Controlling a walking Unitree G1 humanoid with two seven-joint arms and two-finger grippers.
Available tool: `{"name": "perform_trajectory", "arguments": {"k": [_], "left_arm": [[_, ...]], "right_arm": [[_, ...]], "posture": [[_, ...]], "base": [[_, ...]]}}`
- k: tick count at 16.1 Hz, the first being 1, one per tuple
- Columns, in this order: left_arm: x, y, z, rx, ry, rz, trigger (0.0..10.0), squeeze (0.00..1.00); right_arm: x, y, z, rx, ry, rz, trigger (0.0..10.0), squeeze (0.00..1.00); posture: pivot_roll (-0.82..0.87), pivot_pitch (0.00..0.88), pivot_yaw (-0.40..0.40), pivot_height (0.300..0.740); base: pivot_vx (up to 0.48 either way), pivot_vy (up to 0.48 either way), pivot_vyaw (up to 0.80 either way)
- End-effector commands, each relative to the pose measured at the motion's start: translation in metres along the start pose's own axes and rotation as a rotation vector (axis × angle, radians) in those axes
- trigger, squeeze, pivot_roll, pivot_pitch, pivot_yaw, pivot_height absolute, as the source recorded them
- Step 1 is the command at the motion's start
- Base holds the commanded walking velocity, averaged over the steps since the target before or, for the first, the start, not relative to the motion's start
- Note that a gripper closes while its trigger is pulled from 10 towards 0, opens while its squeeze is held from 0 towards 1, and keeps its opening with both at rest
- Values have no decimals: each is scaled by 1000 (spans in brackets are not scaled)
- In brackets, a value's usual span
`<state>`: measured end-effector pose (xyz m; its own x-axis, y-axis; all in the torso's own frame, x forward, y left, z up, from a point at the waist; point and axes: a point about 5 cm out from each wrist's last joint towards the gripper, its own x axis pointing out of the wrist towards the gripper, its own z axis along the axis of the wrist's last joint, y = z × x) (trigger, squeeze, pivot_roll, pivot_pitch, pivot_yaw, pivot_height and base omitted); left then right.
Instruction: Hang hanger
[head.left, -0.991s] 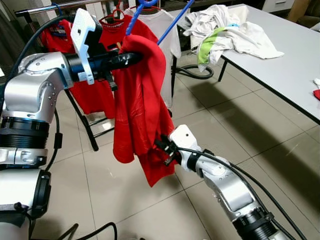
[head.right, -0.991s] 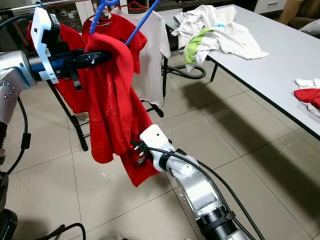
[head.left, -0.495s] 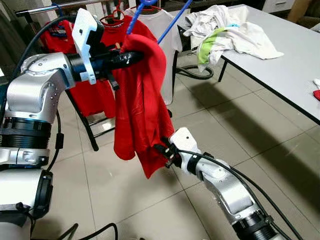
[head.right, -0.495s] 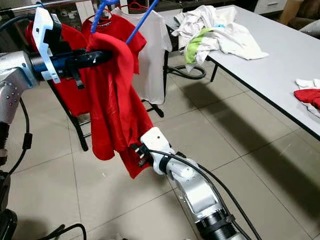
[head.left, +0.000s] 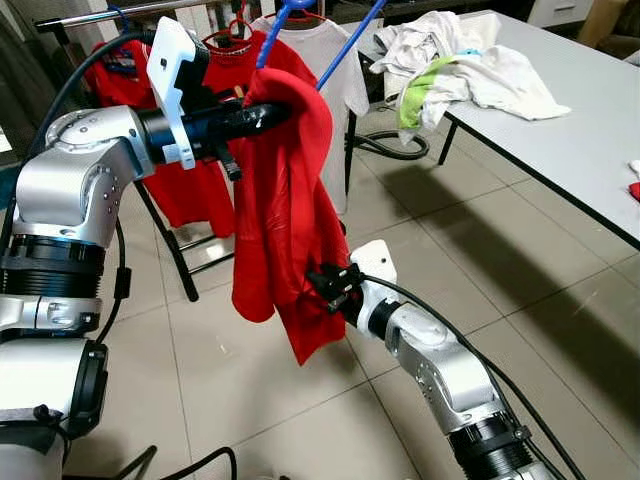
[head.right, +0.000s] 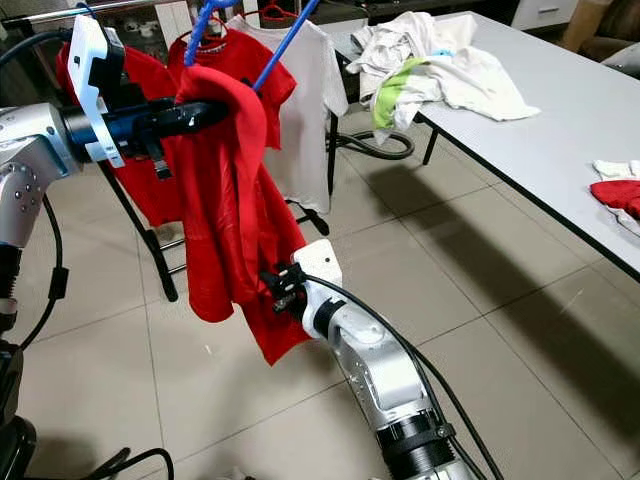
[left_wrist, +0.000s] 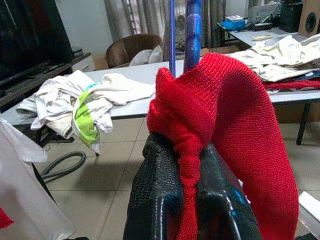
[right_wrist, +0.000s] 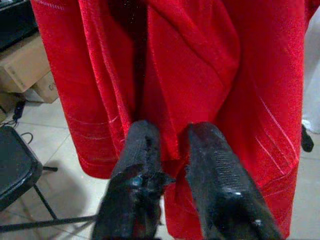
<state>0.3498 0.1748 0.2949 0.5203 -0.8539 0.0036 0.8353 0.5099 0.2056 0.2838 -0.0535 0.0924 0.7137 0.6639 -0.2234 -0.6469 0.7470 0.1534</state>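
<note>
the left gripper (left_wrist: 192, 200) is held up high, its fingers (left_wrist: 155, 200) pinching a fold of the red shirt (head.left: 285, 200). the shirt hangs from a blue hanger (head.left: 300, 30) in front of the clothes rack (head.left: 110, 12). the right gripper (right_wrist: 172, 150) is lower down, its fingers (right_wrist: 135, 150) pinching the shirt's bottom part.

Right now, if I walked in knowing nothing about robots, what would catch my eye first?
Probably the red shirt, held up in mid-air on a blue hanger: the left gripper pinches its top while the right gripper nips a fold lower down. Behind it stands a clothes rack with hung shirts, and to the right a grey table carries a heap of pale laundry.
</note>
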Motion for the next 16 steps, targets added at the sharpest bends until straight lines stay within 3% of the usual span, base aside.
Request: {"name": "perform_trajectory", "arguments": {"k": [1,8,12,15,16], "left_arm": [[-3,0,13,37,-43,4,0,0],[-2,1,14,39,-44,10,0,0],[-4,3,13,50,-42,21,0,0],[-8,1,10,74,-36,17,0,0],[-10,-1,7,78,-36,11,0,0]], "right_arm": [[1,1,1,29,-6,10,0,0],[1,1,0,50,-8,27,0,0],[-1,-1,-2,15,14,41,0,0],[-10,-21,0,-24,10,-46,0,0],[-16,-35,3,-55,12,-104,0,0]], "posture": [[84,0,34,740],[82,0,36,740],[80,0,29,740],[71,0,18,740],[64,0,15,740]], "base": [[0,0,0],[0,0,0],[0,0,0],[0,0,0],[0,0,0]]}}
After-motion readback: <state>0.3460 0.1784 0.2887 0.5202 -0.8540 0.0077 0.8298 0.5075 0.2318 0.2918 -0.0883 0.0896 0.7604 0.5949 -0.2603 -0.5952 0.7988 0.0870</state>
